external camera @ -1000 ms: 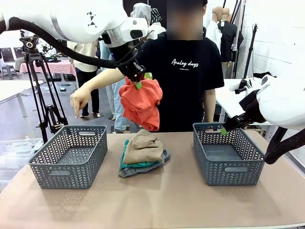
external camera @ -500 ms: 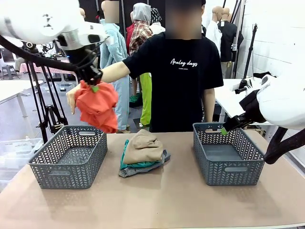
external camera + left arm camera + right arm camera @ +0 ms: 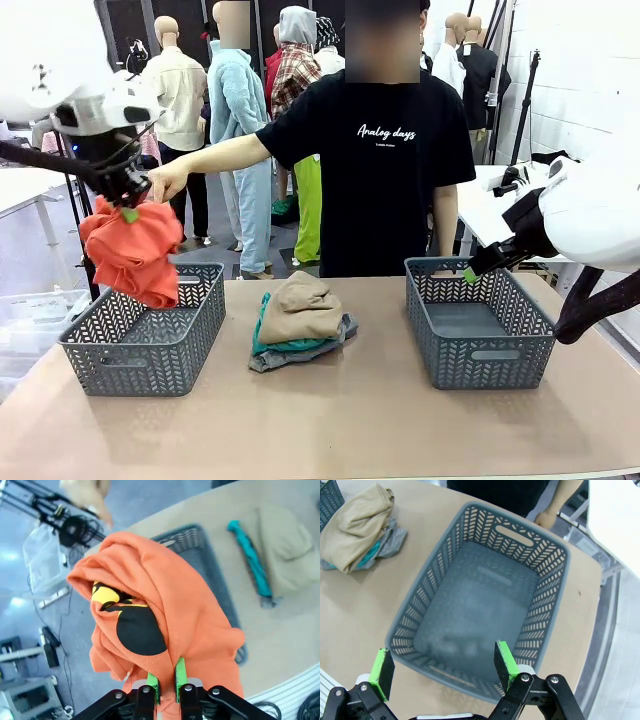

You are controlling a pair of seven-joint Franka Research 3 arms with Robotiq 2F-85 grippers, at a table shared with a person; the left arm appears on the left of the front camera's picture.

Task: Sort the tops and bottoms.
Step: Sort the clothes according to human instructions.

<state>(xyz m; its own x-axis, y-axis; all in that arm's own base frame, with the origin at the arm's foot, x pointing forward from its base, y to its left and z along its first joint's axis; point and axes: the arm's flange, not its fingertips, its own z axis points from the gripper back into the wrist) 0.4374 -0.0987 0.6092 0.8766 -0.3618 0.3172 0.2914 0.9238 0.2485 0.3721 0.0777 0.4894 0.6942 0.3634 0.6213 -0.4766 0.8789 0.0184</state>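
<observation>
Table [image 3: 340, 420], brown top | left: grey mesh basket [image 3: 150, 365] | centre: heap of garments [image 3: 300, 320], grey garment [image 3: 275, 360] lowest, against the tabletop | right: second grey basket [image 3: 490, 365]

garments: 4, i.e. orange-red garment [image 3: 135, 255], tan garment [image 3: 298, 308], teal garment [image 3: 285, 345], grey garment [image 3: 300, 355]
baskets: 2, left basket [image 3: 130, 365], right basket [image 3: 490, 365]
people at counter [image 3: 380, 420]: 1 person [image 3: 380, 170]
</observation>
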